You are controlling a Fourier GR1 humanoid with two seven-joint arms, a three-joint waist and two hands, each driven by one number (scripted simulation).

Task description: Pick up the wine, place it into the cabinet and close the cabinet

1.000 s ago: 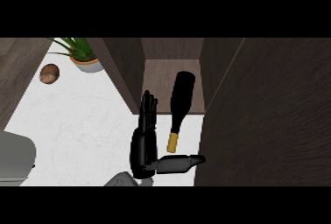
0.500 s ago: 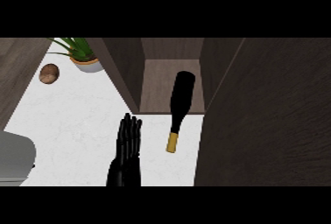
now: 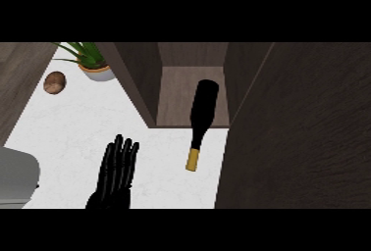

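The dark wine bottle lies on its side. Its body rests on the floor of the open cabinet, and its gold-capped neck sticks out over the white counter. My left hand is at the lower left, open with its fingers straight and pointing away. It stands clear of the bottle, left of the neck, and holds nothing. The cabinet door stands open and fills the right side. My right hand shows nowhere.
A potted plant and a brown round object sit at the counter's far left. A grey appliance is at the lower left edge. The cabinet's left wall borders the counter.
My left hand has drawn back from the bottle's neck, moving down and to the left. The bottle stays lying where it was.
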